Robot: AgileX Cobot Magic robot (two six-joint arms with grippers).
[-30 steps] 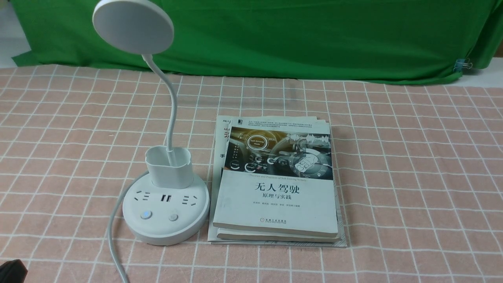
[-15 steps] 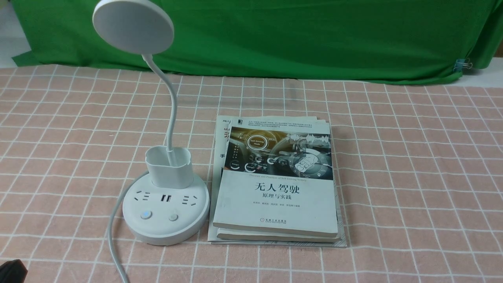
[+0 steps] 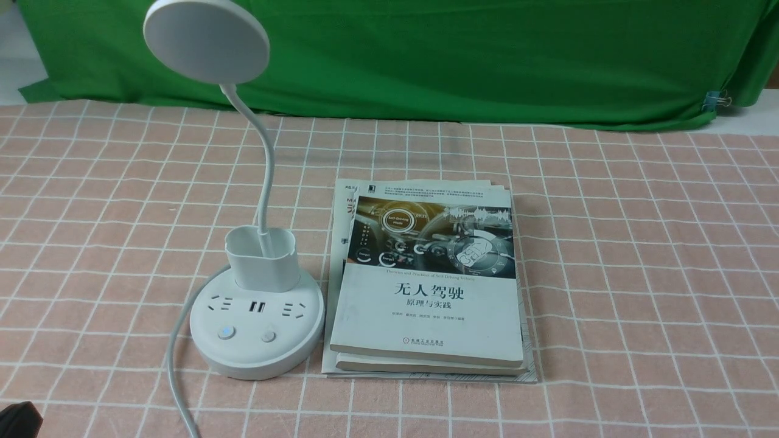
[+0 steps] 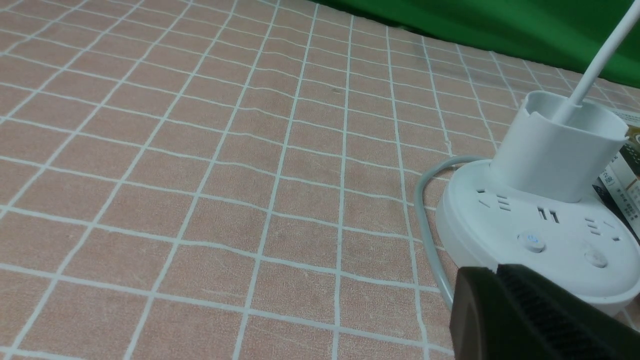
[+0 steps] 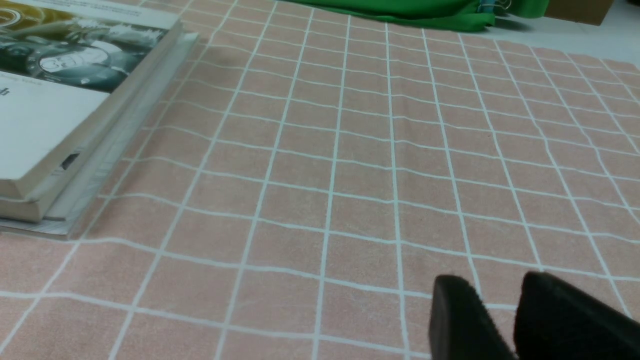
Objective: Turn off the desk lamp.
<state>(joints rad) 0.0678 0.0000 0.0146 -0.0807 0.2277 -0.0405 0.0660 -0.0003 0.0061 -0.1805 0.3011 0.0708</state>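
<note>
The white desk lamp stands left of centre in the front view. It has a round disc head (image 3: 207, 41), a thin bent neck, a small cup (image 3: 263, 258) and a round base (image 3: 255, 359) with sockets. The left button (image 3: 226, 332) glows blue and the right button (image 3: 268, 336) is plain. The base also shows in the left wrist view (image 4: 500, 220), with the blue button (image 4: 532, 241) just beyond my left gripper (image 4: 496, 270). That gripper is shut, empty and apart from the base. My right gripper (image 5: 500, 282) is slightly open and empty, low over bare cloth right of the books.
A stack of books (image 3: 429, 286) lies right beside the lamp base, also in the right wrist view (image 5: 60, 100). The lamp's white cord (image 3: 176, 365) runs from the base toward the front edge. A green cloth (image 3: 426, 55) hangs at the back. A pink checked cloth covers the table.
</note>
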